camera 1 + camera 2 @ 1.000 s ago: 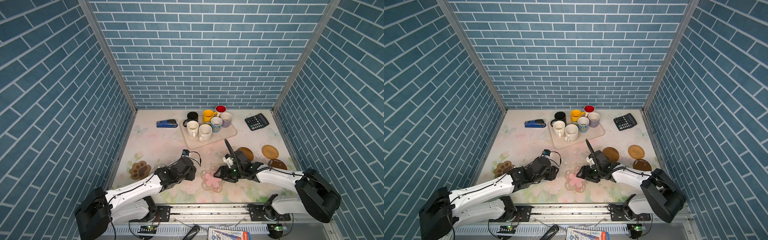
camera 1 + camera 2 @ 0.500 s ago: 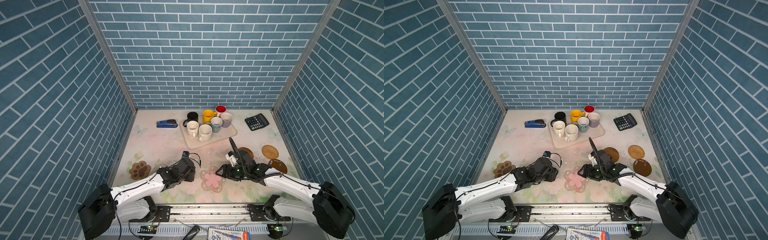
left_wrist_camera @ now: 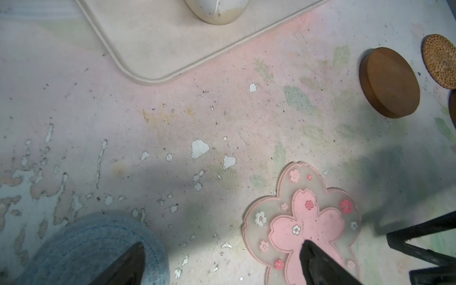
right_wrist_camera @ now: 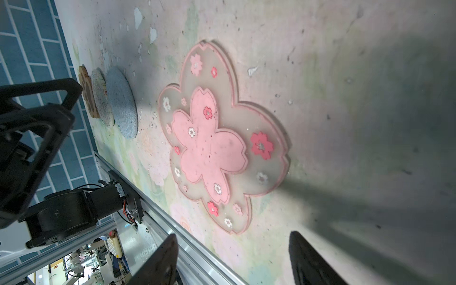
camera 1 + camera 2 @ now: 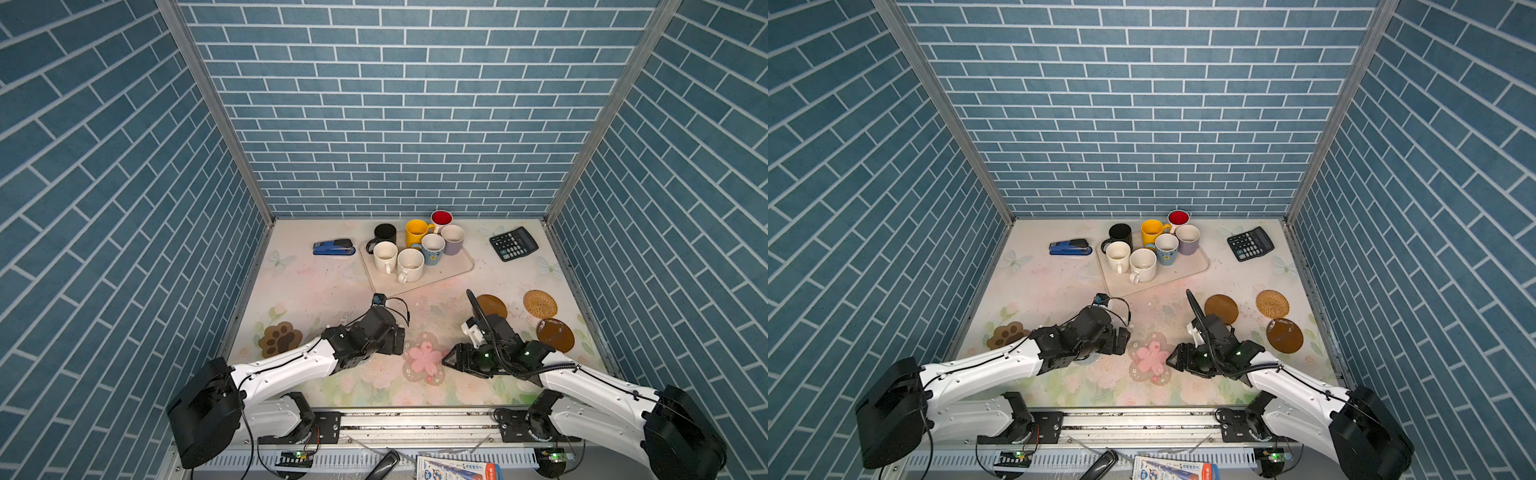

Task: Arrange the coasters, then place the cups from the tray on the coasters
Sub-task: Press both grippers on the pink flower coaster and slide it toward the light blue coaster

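Observation:
My left gripper (image 3: 222, 246) stands open wide just above the table. One of its fingertips (image 3: 137, 249) is over the blue-grey round coaster (image 3: 93, 246), the other over the pink flower coaster (image 3: 308, 222); nothing lies between them. My right gripper (image 4: 233, 237) is open and empty, just right of the pink flower coaster (image 5: 424, 359). In both top views the grippers (image 5: 397, 343) (image 5: 451, 359) flank that coaster. The cups, several mugs (image 5: 409, 264), stand together on the cream tray (image 5: 455, 270) at the back. A brown paw coaster (image 5: 279, 338) lies at the left.
Two brown discs (image 5: 492, 305) (image 5: 555, 334) and a rattan round (image 5: 539, 304) lie at the right. A pale round coaster (image 4: 100, 96) sits between paw and blue-grey ones. A blue stapler (image 5: 333, 247) and black calculator (image 5: 513, 243) flank the tray. Brick walls enclose three sides.
My left gripper's jaws have opened wide over the blue-grey and pink coasters. The right arm has shifted slightly to the right; the pink coaster has stayed in place.

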